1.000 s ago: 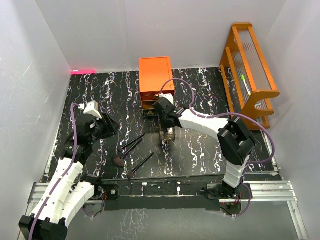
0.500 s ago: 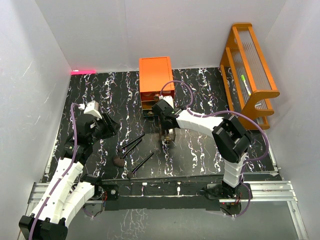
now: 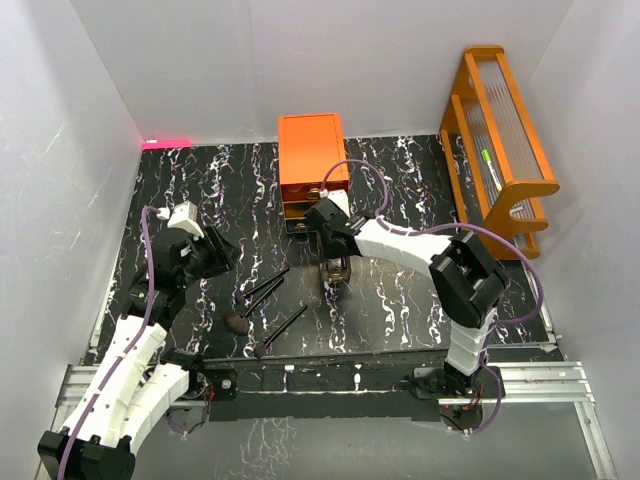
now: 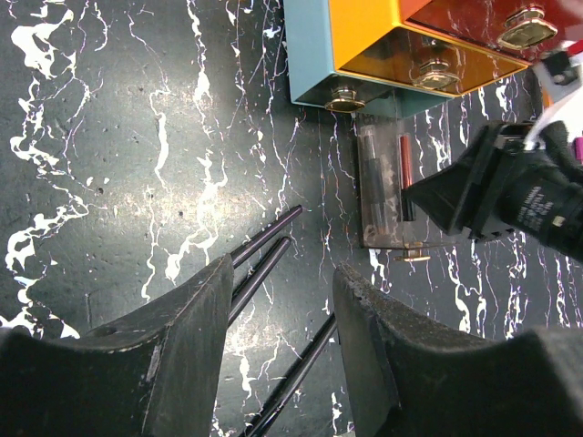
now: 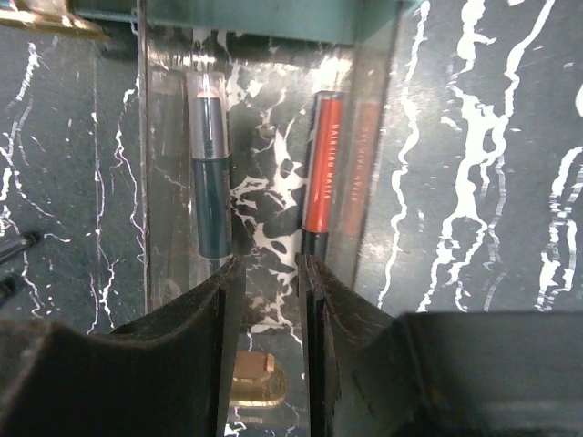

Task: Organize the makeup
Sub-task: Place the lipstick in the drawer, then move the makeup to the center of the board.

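While our right gripper [image 5: 266, 264] hangs slightly parted and empty over the clear drawer [image 5: 150, 209], a dark tube [image 5: 211, 177] and an orange tube [image 5: 322, 168] lie apart inside it. Our left gripper [image 4: 282, 273], half open, holds nothing above the brushes [image 4: 273, 230] on the surface [image 4: 109, 137].

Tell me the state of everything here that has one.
Left gripper: open, empty.
Right gripper: slightly open, holding nothing.
Clear drawer: pulled out, dark tube and red tube inside.
Upper drawers: look shut.
Brushes: lying loose outside the drawer.
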Available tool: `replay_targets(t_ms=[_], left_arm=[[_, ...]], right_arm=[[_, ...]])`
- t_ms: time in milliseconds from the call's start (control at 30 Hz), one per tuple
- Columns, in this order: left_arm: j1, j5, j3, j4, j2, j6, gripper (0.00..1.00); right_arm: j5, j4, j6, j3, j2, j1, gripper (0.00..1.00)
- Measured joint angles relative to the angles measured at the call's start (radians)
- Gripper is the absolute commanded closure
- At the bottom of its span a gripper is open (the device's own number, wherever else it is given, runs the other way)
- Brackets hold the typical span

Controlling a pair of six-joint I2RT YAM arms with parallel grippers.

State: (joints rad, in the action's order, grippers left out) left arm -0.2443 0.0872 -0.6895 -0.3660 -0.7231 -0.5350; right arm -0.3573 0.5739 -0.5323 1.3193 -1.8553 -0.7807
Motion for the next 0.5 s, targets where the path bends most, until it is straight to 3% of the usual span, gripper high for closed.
replay_targets(t_ms=[300,500], left_arm=[[0.0,0.001,0.0,0.0,0.0,0.0,0.53],[0.0,0.006,0.002,0.0,0.0,0.0,0.53]], right_arm=[[-0.101,0.085,0.032,-0.008,0.328,0.063,0.61],[-0.006,0.111,0.087,-0.066,0.47,0.505,0.6]])
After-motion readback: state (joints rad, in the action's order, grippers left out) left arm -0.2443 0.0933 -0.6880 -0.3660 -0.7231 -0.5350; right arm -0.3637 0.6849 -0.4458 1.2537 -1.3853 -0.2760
